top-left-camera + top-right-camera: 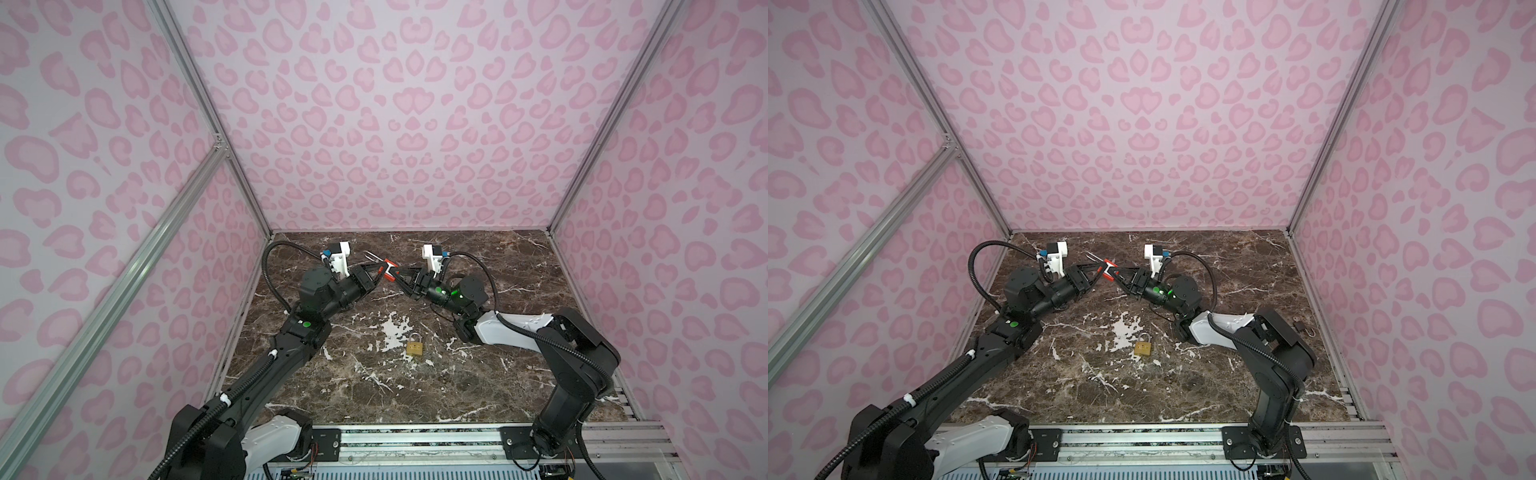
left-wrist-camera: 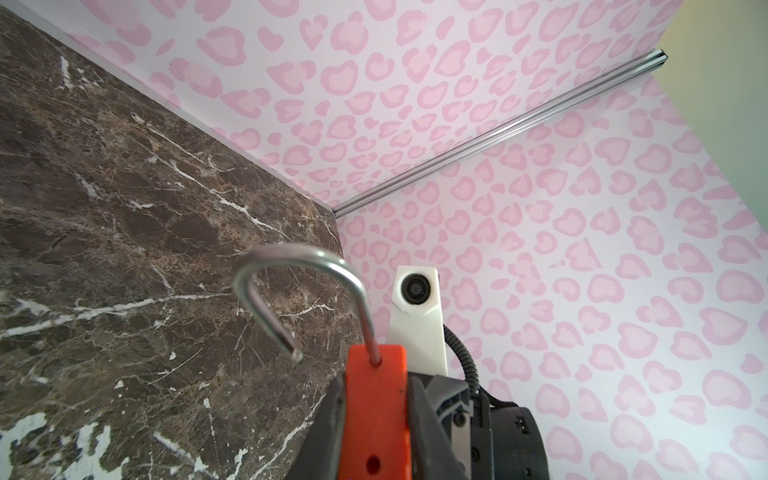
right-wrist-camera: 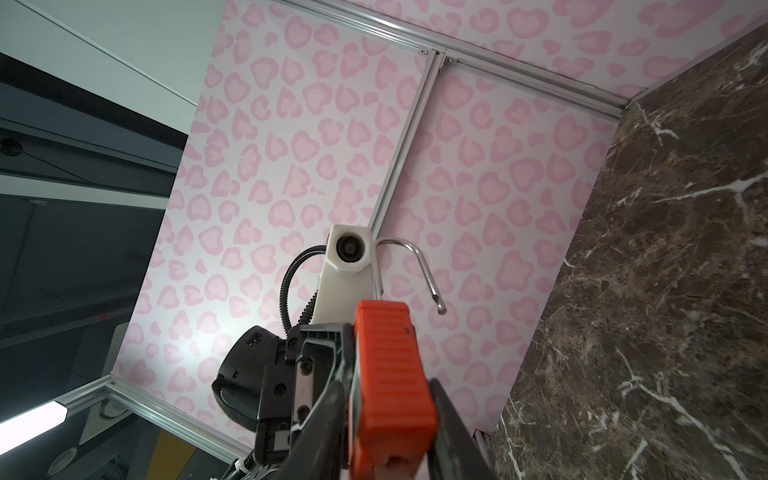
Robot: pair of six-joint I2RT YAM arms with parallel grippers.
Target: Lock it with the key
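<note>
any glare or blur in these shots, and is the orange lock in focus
Both top views: even light, dimmer toward the corners, orange padlock small and soft. Left wrist view: padlock body very close and slightly soft, shackle glinting. Right wrist view: light strip at the frame edge blown out, padlock ridges fairly crisp.

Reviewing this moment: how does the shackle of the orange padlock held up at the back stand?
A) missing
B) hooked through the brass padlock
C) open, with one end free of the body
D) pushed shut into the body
C: in the left wrist view the shackle enters the orange padlock by one leg only, while its other end hangs clear in the air beside the body.
</note>
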